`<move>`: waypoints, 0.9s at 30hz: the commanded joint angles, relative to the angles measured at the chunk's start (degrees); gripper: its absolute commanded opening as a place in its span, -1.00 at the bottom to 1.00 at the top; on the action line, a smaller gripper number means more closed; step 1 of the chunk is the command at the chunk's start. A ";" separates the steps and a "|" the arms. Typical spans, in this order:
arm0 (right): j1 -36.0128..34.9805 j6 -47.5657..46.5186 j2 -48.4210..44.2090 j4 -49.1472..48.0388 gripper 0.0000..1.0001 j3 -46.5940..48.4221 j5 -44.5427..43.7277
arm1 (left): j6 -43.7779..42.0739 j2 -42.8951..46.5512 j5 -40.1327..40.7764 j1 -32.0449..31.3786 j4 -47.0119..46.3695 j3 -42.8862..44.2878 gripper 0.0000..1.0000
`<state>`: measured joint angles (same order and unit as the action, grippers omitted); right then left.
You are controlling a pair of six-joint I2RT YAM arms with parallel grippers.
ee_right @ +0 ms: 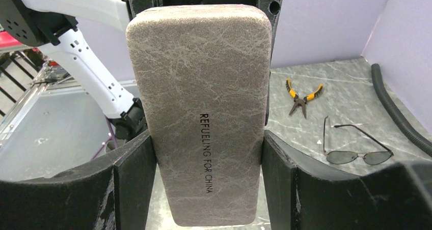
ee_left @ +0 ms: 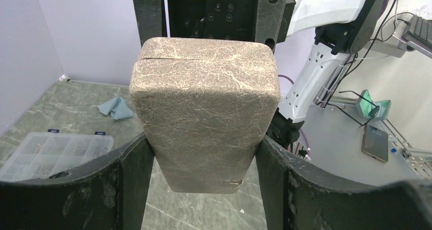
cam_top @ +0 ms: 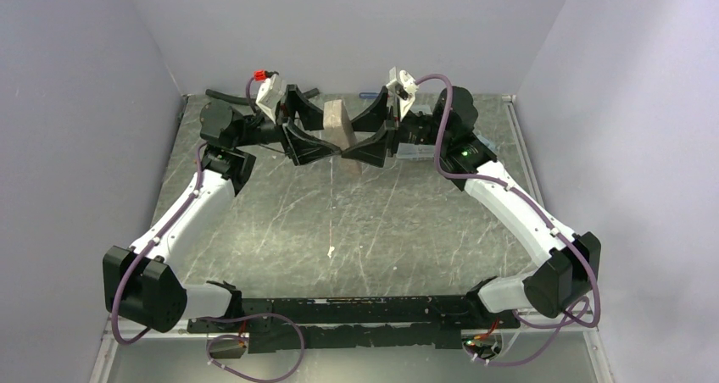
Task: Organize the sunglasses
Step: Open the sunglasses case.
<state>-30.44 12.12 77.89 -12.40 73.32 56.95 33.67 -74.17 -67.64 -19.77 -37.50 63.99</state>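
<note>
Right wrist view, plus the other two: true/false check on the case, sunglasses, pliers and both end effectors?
1. The case is closed. True.
2. The sunglasses are inside it. False: they lie on the table with their arms unfolded.
3. The left end effector and the right end effector each have the case clamped between their fingers. True.
4. The pliers touch the sunglasses. False: they lie apart, with bare table between them.
</note>
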 commanded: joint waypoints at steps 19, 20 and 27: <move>0.38 -8.62 -4.54 8.25 0.99 -1.46 -24.26 | -3.29 2.82 -1.13 -1.68 5.47 1.49 -0.95; 0.38 -9.18 -4.77 8.38 0.99 -1.62 -24.81 | -3.40 2.87 -1.17 -1.68 5.64 1.55 -0.95; 0.51 -11.67 -5.76 10.43 0.96 -2.55 -27.85 | -4.06 2.74 -2.95 -1.68 5.21 1.54 -0.95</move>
<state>-31.55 4.93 72.38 -2.98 70.76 40.18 28.91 -74.08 -64.16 -20.18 -30.02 63.99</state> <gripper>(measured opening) 0.990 0.699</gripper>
